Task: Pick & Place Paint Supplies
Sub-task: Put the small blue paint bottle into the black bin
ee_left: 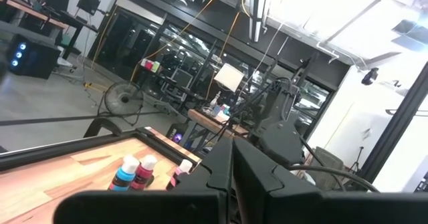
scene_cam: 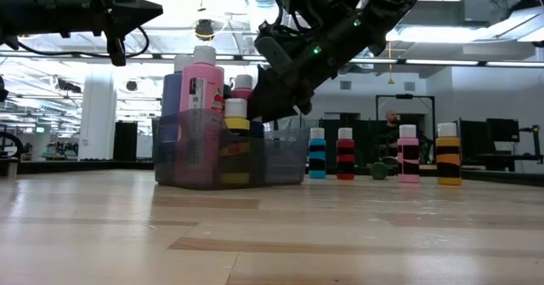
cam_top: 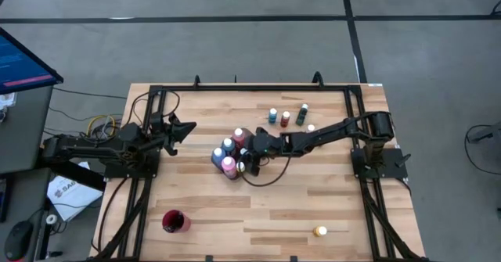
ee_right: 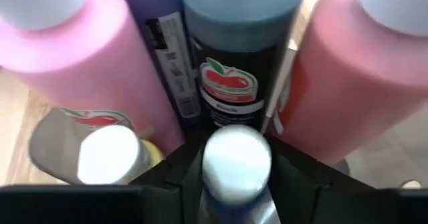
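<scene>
A pale wooden table (cam_top: 203,207) inside a black frame stands on a grey floor, with an open workshop hall behind it.

The right gripper (ee_right: 235,158) is down in the clear bin (scene_cam: 285,159) near the table's middle, set around the white cap of a small blue bottle (ee_right: 235,162). Whether it grips the cap or has let go cannot be told. Packed round that bottle in the bin are two pink bottles (ee_right: 87,57), a violet one, a dark teal one (ee_right: 237,50) and a short yellow one (scene_cam: 236,119), making six bottles in the bin.

Beyond the bin toward the right arm's base are four loose bottles (cam_top: 286,119) close together, three upright and the dark green one on its side. One yellow bottle (cam_top: 320,231) stands alone, well away from the bin near the front edge. One red cup (cam_top: 174,221) sits near the front-left corner.

The left gripper (cam_top: 188,127) hangs clenched above the table, left of the bin and apart from it. Bare board lies open in front of the bin and between the cup and the yellow bottle.
</scene>
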Controlling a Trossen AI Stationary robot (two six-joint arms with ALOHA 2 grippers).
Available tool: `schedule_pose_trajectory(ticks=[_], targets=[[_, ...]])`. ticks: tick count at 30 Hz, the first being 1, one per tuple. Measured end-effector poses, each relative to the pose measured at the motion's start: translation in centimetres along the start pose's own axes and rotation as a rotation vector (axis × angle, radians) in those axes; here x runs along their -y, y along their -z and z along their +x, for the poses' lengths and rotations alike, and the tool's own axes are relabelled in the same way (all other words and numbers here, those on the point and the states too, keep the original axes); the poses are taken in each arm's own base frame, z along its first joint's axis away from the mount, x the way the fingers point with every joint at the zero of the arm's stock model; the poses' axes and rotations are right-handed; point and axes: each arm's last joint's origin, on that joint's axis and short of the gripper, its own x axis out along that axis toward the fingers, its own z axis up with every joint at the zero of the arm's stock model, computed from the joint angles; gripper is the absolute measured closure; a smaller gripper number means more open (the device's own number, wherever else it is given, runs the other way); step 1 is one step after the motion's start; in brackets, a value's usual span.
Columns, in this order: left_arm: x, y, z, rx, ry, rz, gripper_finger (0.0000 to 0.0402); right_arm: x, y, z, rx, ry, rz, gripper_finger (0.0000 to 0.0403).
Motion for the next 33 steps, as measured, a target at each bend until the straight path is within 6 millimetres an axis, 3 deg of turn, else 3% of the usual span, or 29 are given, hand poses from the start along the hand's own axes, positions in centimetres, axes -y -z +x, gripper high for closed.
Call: schedule_pose_trajectory(ticks=[11,20,25,30,33], targets=[[0.0,0.0,0.0,0.003,0.001,-0.001,0.0398,0.5,-1.0,-0.5,0.056,-0.002,0.017,0.0206],[0.0,0.0,0.0,0.003,0.001,-0.001,0.0398,1.4,-4.0,-5.8,0.092,-0.009,0.027,0.0186],[0.0,0.0,0.0,0.003,0.001,-0.001,0.0398,1.2,-3.1,-6.6,-0.028,-0.001,0.01,0.0248],[0.0,0.0,0.0,0.003,0.002,-0.001,0.0398,0.7,-1.1,-4.2,-0.117,0.001,-0.009,0.0372],[0.0,0.0,0.0,0.003,0.002,-0.001,0.0398,0.5,0.0,-2.7,-0.158,0.005,-0.003,0.0391]])
